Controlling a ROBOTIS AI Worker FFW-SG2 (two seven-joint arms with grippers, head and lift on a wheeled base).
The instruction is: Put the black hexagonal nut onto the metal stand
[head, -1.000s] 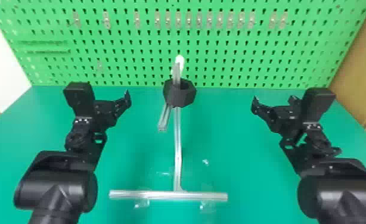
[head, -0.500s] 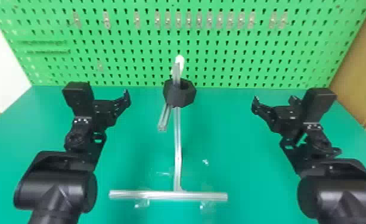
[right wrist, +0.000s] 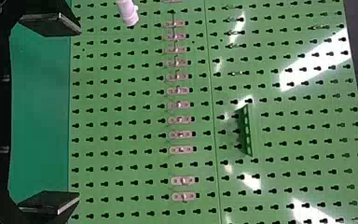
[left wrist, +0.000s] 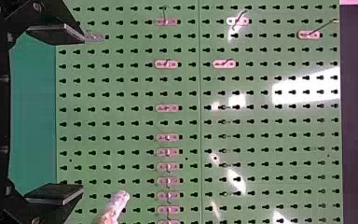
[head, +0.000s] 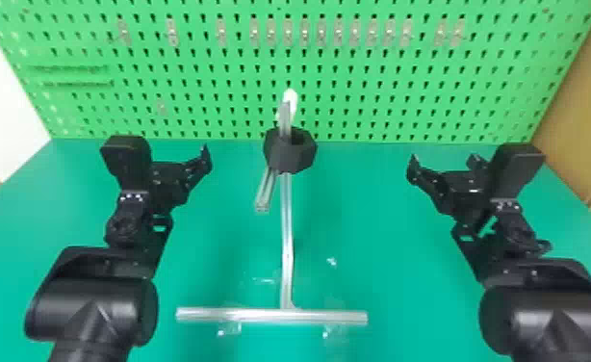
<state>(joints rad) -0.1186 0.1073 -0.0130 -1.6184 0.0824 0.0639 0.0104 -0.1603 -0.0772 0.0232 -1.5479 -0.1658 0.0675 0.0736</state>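
The black hexagonal nut [head: 290, 150] sits around the upper part of the metal stand [head: 287, 240] in the head view, the post passing up through its hole. A white tip tops the stand; the same pale tip [left wrist: 114, 208] appears in the left wrist view. To the left of the nut is my left gripper [head: 198, 161], and to its right my right gripper [head: 441, 166], both apart from it. In the wrist views, my left gripper [left wrist: 56, 114] and my right gripper [right wrist: 51, 114] stand open, fingers wide apart and holding nothing.
A green pegboard [head: 381, 72] with small metal hooks rises behind the green table [head: 381, 240]. The stand's long base bar [head: 328, 317] lies across the front, and a short metal arm [head: 264, 192] juts from the post below the nut.
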